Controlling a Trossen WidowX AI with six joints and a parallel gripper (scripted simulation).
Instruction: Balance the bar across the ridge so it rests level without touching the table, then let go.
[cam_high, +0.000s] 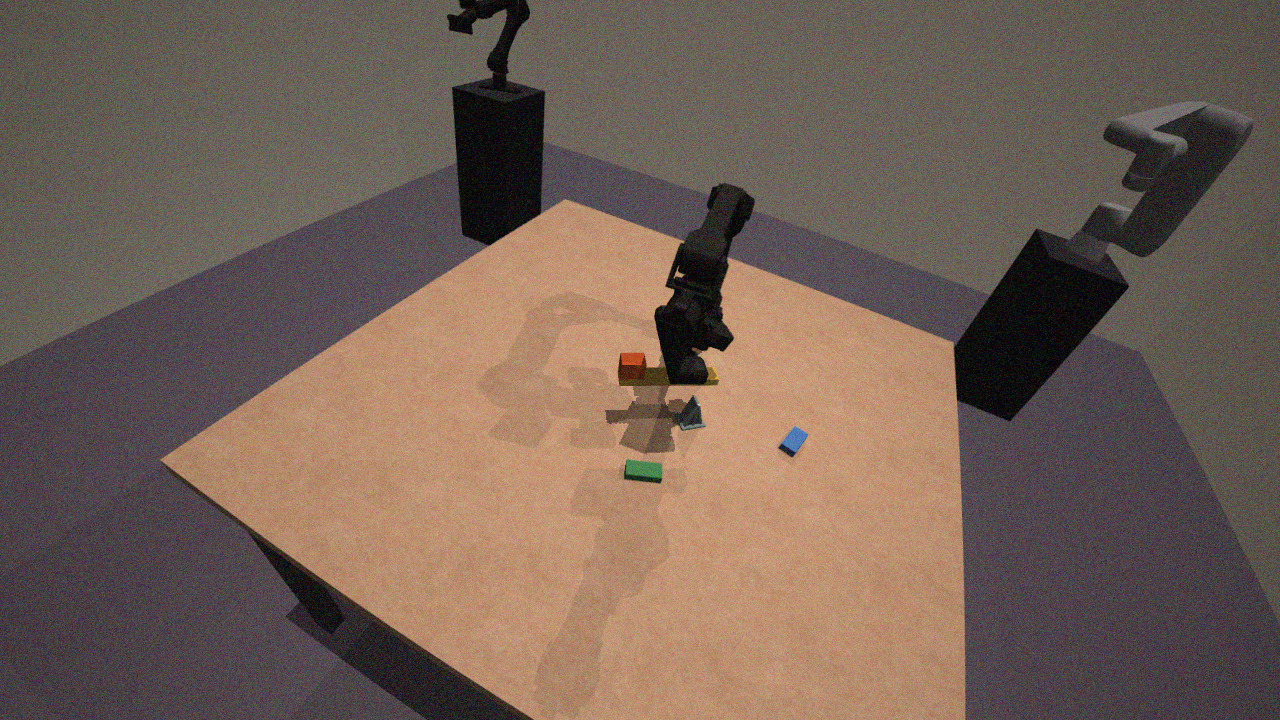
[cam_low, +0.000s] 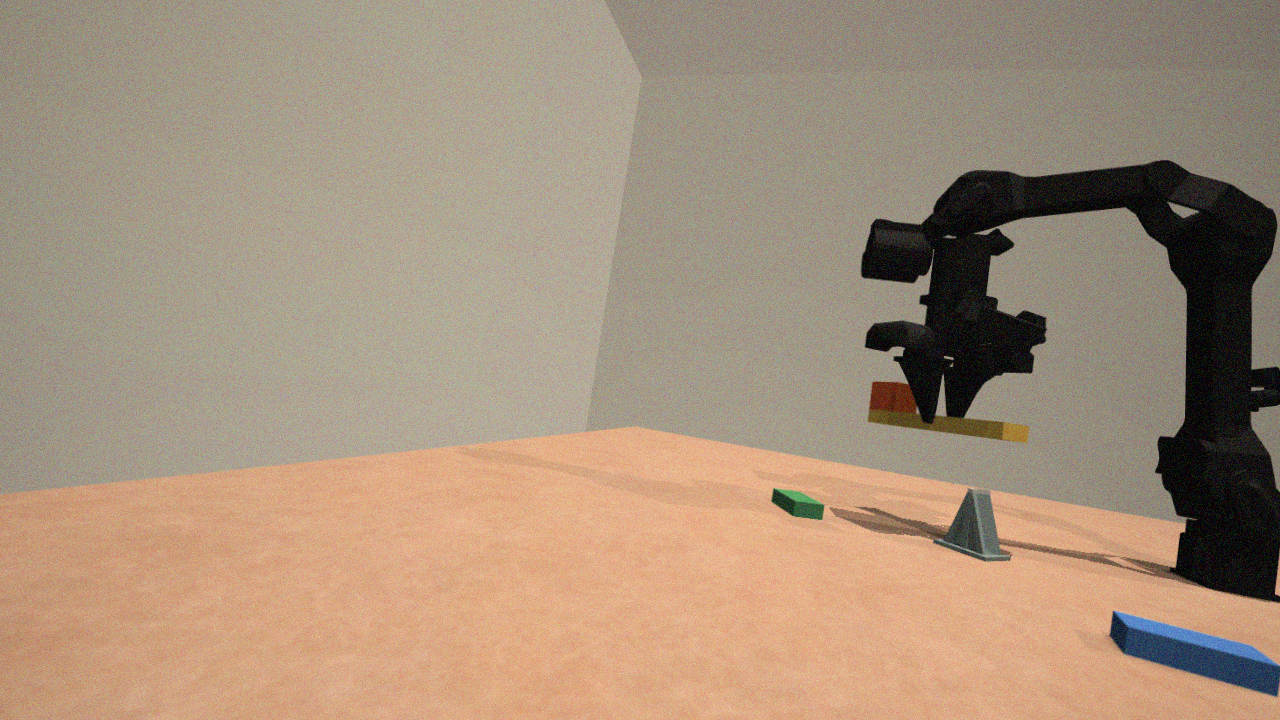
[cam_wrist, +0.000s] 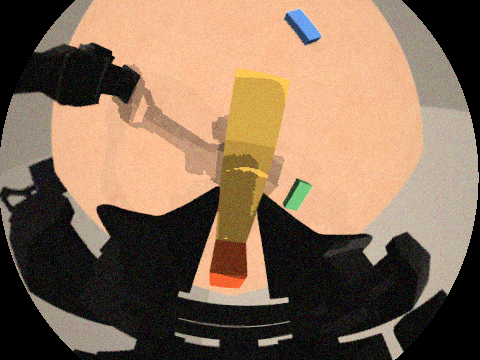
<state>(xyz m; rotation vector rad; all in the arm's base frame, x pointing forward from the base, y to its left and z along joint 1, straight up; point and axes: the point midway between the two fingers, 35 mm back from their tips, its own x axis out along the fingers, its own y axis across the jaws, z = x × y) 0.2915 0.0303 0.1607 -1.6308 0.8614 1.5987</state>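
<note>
My gripper (cam_high: 687, 376) (cam_low: 943, 419) (cam_wrist: 239, 194) is shut on the yellow bar (cam_high: 657, 377) (cam_low: 980, 428) (cam_wrist: 257, 110). A red block (cam_high: 631, 366) (cam_low: 893, 396) (cam_wrist: 228, 257) sits on top of one end of the bar. The fingers hold the bar between that block and the far end, and the bar looks roughly level. The grey ridge (cam_high: 691, 414) (cam_low: 975, 528) stands on the table (cam_high: 447, 501) (cam_low: 447, 608). The bar is in the air above it, with a visible gap in the exterior view. The ridge does not show in the wrist view, where the bar covers part of the table.
A green block (cam_high: 643, 471) (cam_low: 796, 507) (cam_wrist: 297, 194) and a blue block (cam_high: 793, 441) (cam_low: 1190, 653) (cam_wrist: 303, 26) lie on the table near the ridge. Beyond the table, a black arm and a grey arm (cam_high: 1194, 161) stand on dark pedestals (cam_high: 498, 161) (cam_high: 1029, 322).
</note>
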